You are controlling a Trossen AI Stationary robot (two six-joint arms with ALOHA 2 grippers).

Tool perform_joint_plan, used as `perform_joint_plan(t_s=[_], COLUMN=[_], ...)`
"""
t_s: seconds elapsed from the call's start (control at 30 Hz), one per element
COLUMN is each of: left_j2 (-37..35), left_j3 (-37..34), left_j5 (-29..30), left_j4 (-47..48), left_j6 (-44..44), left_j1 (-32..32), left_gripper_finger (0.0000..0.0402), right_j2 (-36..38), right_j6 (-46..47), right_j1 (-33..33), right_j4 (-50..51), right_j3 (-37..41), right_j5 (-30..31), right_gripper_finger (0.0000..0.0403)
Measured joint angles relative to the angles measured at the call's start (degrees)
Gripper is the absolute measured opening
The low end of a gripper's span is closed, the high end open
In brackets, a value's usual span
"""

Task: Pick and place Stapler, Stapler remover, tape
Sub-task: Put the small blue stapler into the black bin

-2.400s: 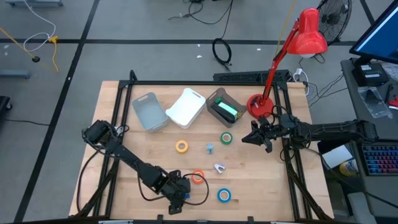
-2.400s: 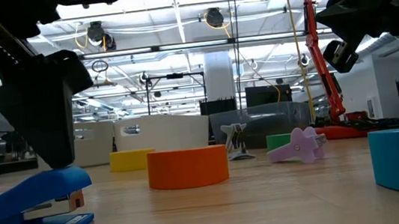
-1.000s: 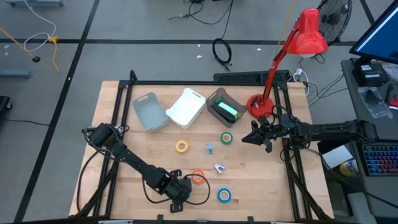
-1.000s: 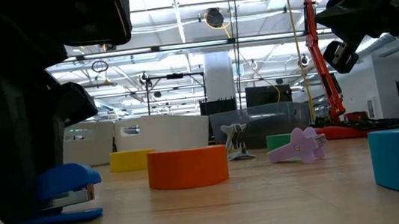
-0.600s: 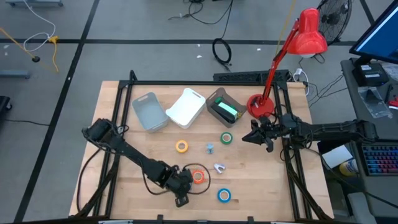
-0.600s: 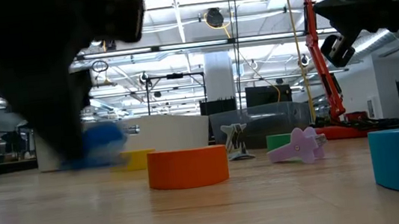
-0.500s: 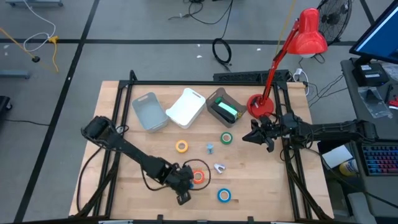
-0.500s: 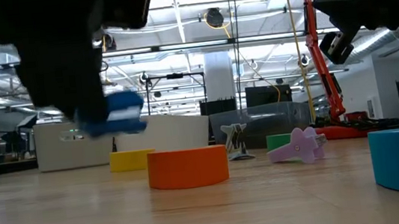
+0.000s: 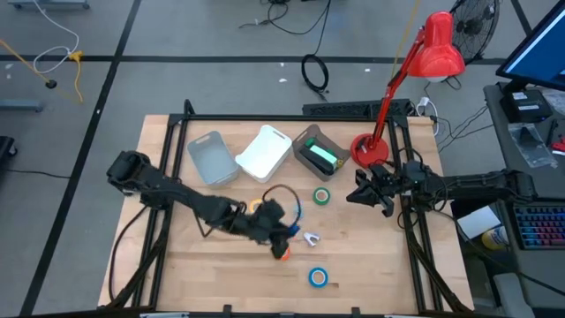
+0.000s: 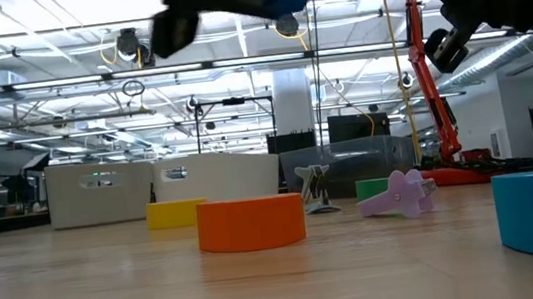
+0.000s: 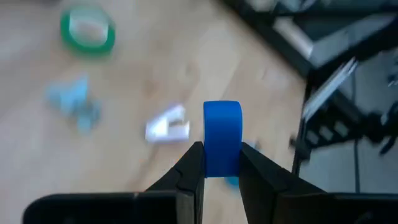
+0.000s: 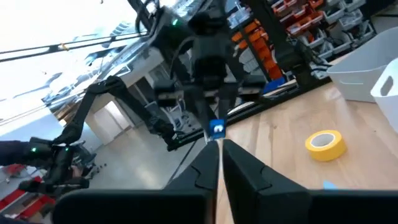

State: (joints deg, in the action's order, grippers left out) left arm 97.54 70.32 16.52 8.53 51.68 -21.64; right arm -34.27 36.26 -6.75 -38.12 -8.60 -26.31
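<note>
**Blue stapler carried above the table in the left gripper**

In the high view the left gripper (image 9: 284,218) sits near the middle of the frame, above the wooden table (image 9: 177,265). Its wrist view shows the two dark fingers (image 11: 189,171) clamped on the sides of the blue stapler (image 11: 222,138). In the low view the stapler (image 10: 284,4) shows at the top centre of the frame, well clear of the tabletop.

The orange tape roll (image 9: 281,253) lies just below the gripper in the high view, and the yellow tape roll (image 9: 256,206) is partly covered by the arm. The green tape roll (image 9: 321,196) lies right of centre, the blue tape roll (image 9: 317,277) near the lower edge. The pale staple remover (image 9: 311,237) lies just right of the gripper, with a small light-blue clip (image 11: 76,101) nearby.

Three bins stand along the upper part of the table: a grey bin (image 9: 212,159), a white bin (image 9: 264,152) and a dark bin (image 9: 319,151).

The right gripper (image 9: 360,194) waits at the table's right edge beside the red desk lamp (image 9: 433,49), its fingers pressed together on nothing.
</note>
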Motion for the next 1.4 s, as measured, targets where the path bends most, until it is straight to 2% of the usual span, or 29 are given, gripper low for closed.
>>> perform_joint_plan(t_s=[0.1, 0.4, 0.57, 0.77, 1.0, 1.17, 1.4], left_j2=[0.0, 0.0, 0.0, 0.0, -0.1, -0.1, -0.1], left_j3=[0.0, 0.0, 0.0, 0.0, 0.0, 0.0, 0.1], left_j5=[0.4, 2.3, 2.2, 1.5, -1.9, -2.1, -2.1], left_j4=[-3.3, -13.5, -20.4, -22.1, -20.2, -19.3, -17.6], left_j6=[-3.0, -13.0, -19.0, -22.2, -23.5, -23.5, -23.4], left_j1=[3.3, 11.5, 14.0, 15.8, 15.9, 15.4, 15.1], left_gripper_finger=[0.0072, 0.0072, 0.0072, 0.0072, 0.0072, 0.0072, 0.0072], right_j2=[-1.7, -10.2, -15.6, -21.8, -28.2, -29.9, -30.6], right_j6=[-0.8, -6.0, -6.8, -7.2, -11.5, -12.4, -11.5], right_j1=[0.0, -0.2, -1.7, -3.9, -5.5, -6.5, -6.3], right_j4=[-0.9, -0.7, -2.7, -5.0, -4.1, 1.6, 1.5], right_j3=[-0.8, -6.3, -9.2, -14.4, -21.0, -23.5, -24.6], right_j5=[-1.0, -0.4, 5.6, 6.7, 4.0, 1.3, -1.0], right_gripper_finger=[0.0040, 0.0157, 0.0215, 0.0270, 0.0287, 0.0284, 0.0280])
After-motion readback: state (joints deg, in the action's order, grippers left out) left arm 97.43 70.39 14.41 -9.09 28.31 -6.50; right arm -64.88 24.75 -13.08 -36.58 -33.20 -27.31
